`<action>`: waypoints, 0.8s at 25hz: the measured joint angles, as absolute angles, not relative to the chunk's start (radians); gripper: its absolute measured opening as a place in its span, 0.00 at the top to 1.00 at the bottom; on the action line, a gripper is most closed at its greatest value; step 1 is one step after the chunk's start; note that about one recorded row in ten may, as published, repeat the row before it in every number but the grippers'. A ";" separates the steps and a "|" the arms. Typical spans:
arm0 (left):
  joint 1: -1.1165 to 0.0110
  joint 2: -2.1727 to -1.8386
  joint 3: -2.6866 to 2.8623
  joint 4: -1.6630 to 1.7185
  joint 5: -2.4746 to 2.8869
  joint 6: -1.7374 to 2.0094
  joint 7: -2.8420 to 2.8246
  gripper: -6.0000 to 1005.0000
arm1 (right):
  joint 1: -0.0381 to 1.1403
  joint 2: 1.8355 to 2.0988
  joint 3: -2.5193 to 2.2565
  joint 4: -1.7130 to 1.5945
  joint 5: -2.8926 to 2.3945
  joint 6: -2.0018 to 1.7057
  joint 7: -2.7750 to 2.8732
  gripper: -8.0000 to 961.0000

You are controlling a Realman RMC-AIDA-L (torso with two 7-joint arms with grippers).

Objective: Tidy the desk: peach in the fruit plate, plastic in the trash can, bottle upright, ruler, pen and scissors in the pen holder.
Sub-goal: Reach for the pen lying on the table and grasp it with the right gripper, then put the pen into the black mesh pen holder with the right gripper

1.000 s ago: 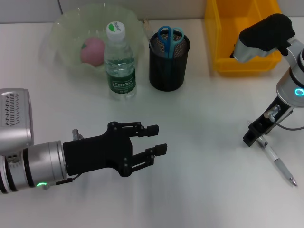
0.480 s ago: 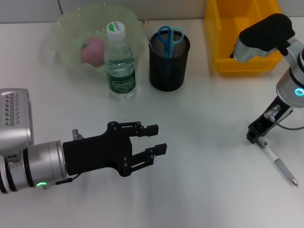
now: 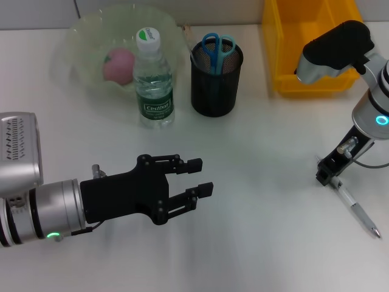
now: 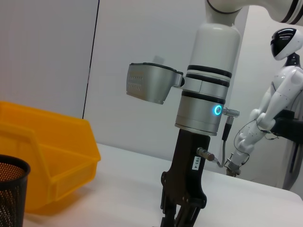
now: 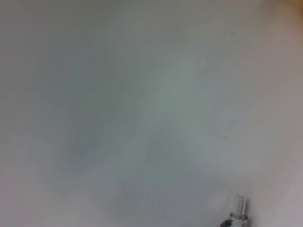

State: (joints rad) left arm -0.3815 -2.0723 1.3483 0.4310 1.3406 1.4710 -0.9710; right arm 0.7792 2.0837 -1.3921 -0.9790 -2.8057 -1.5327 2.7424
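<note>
A clear pen (image 3: 355, 210) lies on the white table at the right. My right gripper (image 3: 326, 173) stands upright at the pen's upper end, right against it. The pen's end also shows in the right wrist view (image 5: 239, 208). The left wrist view shows the right gripper (image 4: 182, 215) from the side. My left gripper (image 3: 196, 177) is open and empty above the middle left of the table. The peach (image 3: 118, 64) lies in the pale green fruit plate (image 3: 76, 33). The bottle (image 3: 153, 76) stands upright. Blue scissors (image 3: 217, 45) stand in the black mesh pen holder (image 3: 216, 82).
A yellow bin (image 3: 307, 79) stands at the back right, behind the right arm, and shows in the left wrist view (image 4: 52, 156). The pen holder's rim (image 4: 9, 165) is in that view too. White table lies between the two grippers.
My right gripper has closed partway at the pen's upper end. The pen's tip has not moved. The left arm is still.
</note>
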 joint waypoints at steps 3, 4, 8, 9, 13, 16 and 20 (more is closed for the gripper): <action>-0.382 -2.072 1.348 0.431 1.341 1.471 -0.970 0.54 | 0.779 2.085 -1.392 -0.984 -2.806 -1.531 2.743 0.70; -0.382 -2.072 1.347 0.431 1.341 1.471 -0.970 0.54 | 0.779 2.085 -1.393 -0.985 -2.806 -1.531 2.743 0.71; -0.381 -2.072 1.347 0.431 1.341 1.471 -0.970 0.54 | 0.779 2.085 -1.393 -0.983 -2.806 -1.530 2.744 0.73; -0.381 -2.072 1.346 0.431 1.341 1.471 -0.970 0.54 | 0.779 2.085 -1.393 -0.983 -2.806 -1.530 2.744 0.74; -0.381 -2.072 1.345 0.431 1.341 1.470 -0.969 0.54 | 0.779 2.085 -1.393 -0.982 -2.806 -1.529 2.744 0.76; -0.381 -2.072 1.345 0.431 1.341 1.470 -0.964 0.54 | 0.778 2.085 -1.393 -0.985 -2.806 -1.522 2.744 0.77; -0.382 -2.072 1.345 0.431 1.341 1.469 -0.960 0.54 | 0.776 2.085 -1.393 -0.988 -2.806 -1.519 2.740 0.77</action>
